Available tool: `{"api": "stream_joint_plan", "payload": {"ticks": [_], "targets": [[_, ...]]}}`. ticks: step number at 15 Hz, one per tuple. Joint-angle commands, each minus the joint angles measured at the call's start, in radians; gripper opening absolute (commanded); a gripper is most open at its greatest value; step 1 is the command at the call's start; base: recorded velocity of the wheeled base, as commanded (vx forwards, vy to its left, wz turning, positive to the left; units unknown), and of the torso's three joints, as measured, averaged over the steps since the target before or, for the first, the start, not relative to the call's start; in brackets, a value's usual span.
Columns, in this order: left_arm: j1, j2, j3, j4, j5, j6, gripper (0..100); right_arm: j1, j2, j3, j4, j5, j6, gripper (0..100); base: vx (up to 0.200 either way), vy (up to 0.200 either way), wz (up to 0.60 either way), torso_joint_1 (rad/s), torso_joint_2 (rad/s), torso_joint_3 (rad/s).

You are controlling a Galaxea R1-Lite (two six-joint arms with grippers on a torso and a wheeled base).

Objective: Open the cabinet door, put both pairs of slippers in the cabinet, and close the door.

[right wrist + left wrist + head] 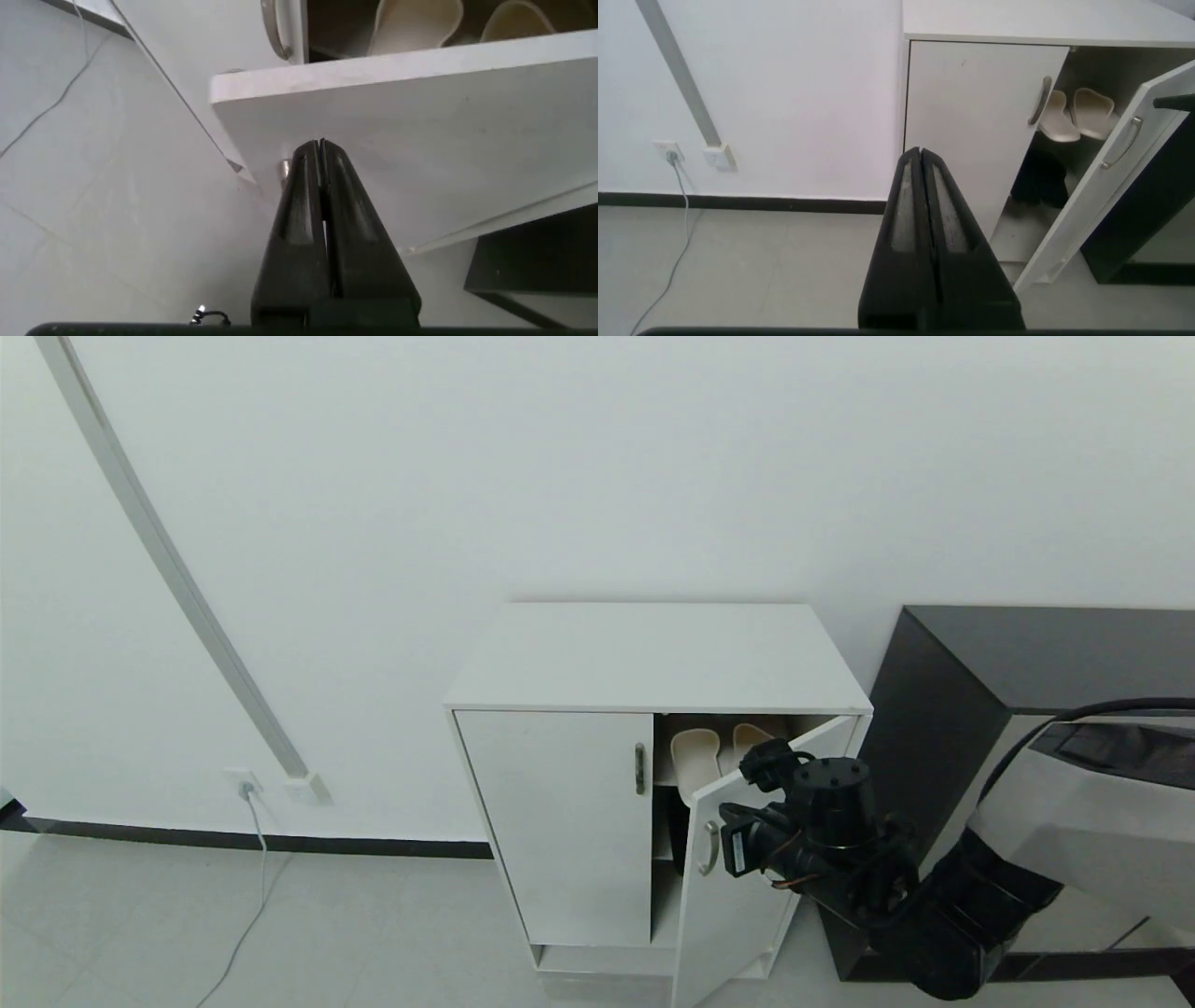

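The white cabinet point(653, 653) stands against the wall, its left door point(560, 821) closed and its right door point(738, 915) swung partly open. A beige pair of slippers point(695, 756) stands on the upper shelf inside. A dark pair point(1041, 182) sits on the shelf below. My right gripper point(320, 149) is shut with nothing in it. Its tips rest on the outer face of the right door point(448, 121), close to the handle point(709, 847). My left gripper point(920, 154) is shut and empty, hanging in the air well to the left of the cabinet front.
A black piece of furniture point(943, 709) stands a small gap away from the cabinet's right side. A wall socket point(245, 786) with a grey cable point(247, 915) trailing over the floor is at the left. Tiled floor lies open before and left of the cabinet.
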State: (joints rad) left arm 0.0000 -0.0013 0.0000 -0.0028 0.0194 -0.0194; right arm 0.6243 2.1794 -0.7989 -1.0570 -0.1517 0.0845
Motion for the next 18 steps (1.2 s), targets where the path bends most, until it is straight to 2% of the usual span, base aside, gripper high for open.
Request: {"api": "stream_joint_plan", "payload": {"ticks": [1,18], "targets": [[0.000,0.001,0.000,0.000,0.001,-0.001,0,-0.014,0.036,-0.065,0.026,0.000,0.000,0,0.000,0.000,0.00,0.000,0.00,0.000],[0.000,0.001,0.000,0.000,0.002,-0.001,0,-0.052,0.163,-0.408,0.190,0.000,-0.005,0,0.000,0.000,0.00,0.000,0.00,0.000]]}}
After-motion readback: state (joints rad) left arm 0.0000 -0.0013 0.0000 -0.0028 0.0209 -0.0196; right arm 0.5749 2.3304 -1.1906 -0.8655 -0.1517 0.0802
